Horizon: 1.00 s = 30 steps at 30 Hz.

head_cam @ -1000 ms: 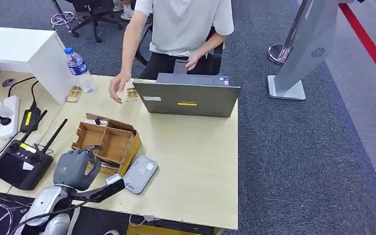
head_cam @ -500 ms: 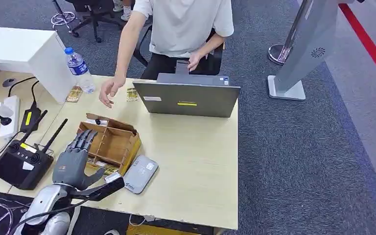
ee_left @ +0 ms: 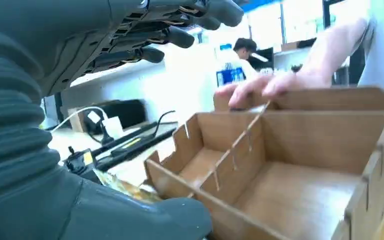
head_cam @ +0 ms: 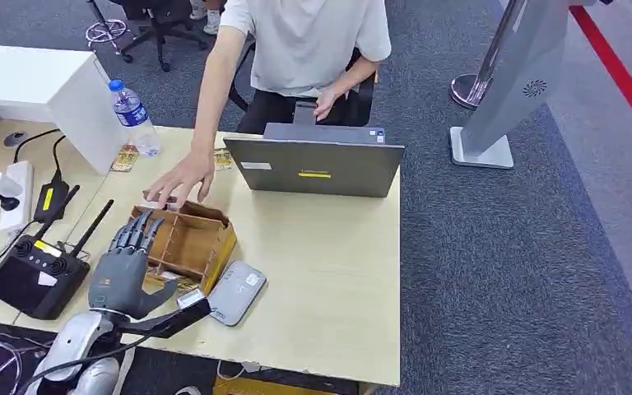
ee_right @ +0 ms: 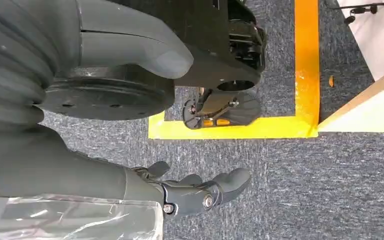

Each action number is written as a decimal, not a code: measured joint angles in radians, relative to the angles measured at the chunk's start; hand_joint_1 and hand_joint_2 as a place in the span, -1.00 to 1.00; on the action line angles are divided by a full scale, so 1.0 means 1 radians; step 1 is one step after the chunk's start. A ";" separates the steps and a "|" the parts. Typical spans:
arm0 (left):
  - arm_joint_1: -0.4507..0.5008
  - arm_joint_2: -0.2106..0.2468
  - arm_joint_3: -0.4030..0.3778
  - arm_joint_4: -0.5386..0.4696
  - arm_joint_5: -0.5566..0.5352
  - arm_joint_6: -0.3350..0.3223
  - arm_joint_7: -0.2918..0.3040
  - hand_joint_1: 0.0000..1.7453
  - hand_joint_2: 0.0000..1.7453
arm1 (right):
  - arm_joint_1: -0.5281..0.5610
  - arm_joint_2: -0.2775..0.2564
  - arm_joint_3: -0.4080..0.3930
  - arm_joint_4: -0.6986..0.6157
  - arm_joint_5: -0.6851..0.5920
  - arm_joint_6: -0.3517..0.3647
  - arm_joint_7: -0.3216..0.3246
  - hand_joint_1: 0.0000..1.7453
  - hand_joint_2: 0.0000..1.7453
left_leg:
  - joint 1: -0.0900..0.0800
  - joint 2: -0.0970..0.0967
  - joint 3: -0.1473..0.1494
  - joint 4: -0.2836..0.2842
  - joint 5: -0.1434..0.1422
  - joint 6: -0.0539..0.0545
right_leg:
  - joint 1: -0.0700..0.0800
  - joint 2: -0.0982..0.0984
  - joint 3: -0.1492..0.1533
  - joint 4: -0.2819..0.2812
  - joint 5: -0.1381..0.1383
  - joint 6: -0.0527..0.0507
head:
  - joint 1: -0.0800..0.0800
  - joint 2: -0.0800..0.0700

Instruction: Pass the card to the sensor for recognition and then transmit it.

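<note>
Just below the spread, empty fingers (head_cam: 136,233) of the left hand (head_cam: 123,267), a card (head_cam: 163,283) is seen lying on the worktop (head_cam: 321,271) beside the divided wooden box (head_cam: 188,243).

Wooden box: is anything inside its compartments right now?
The wooden box looks empty in the left wrist view: bare floors either side of the divider. A person's hand rests on its far rim, and the left hand covers its near corner.

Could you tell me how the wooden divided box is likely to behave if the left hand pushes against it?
The wooden divided box looks thin-walled and empty, so it is probably light and would slide on the smooth table. Its slotted panels seem stiff yet possibly fragile. The person's hand resting at its far edge may steady it.
</note>
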 joint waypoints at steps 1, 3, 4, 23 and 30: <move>0.005 -0.005 0.000 -0.009 -0.013 0.032 -0.013 -1.00 1.00 | 0.000 0.000 0.000 0.000 0.000 0.000 0.000 -1.00 1.00 | 0.000 0.000 0.000 0.000 0.000 0.000 | 0.000 0.000 0.000 0.000 0.000 0.000 | 0.000 0.000; 0.010 -0.017 0.000 -0.029 -0.035 0.084 -0.031 -1.00 1.00 | 0.000 0.000 0.000 0.000 0.000 -0.001 0.000 -1.00 1.00 | 0.000 0.000 0.000 0.000 0.000 0.000 | 0.000 0.000 0.000 0.000 0.000 0.000 | 0.000 0.000; 0.013 -0.024 0.000 -0.040 -0.045 0.106 -0.039 -1.00 1.00 | 0.000 0.000 0.000 0.000 0.001 -0.001 0.000 -1.00 1.00 | 0.000 0.000 0.000 0.000 0.000 0.000 | 0.000 0.000 0.000 0.000 0.000 0.000 | 0.001 0.000; 0.006 -0.005 0.000 0.012 0.045 -0.128 0.033 -1.00 1.00 | 0.000 0.000 0.000 0.000 0.016 0.000 0.003 -1.00 1.00 | 0.000 0.000 0.000 0.000 0.000 0.000 | 0.000 0.000 0.000 0.000 0.000 0.000 | 0.000 0.000; -0.038 0.000 0.000 0.077 0.049 -0.123 0.041 -1.00 1.00 | 0.000 0.000 0.000 0.000 0.021 0.001 0.006 -1.00 1.00 | 0.000 0.000 0.000 0.000 0.000 0.000 | 0.000 0.000 0.000 0.000 0.000 0.000 | 0.000 0.000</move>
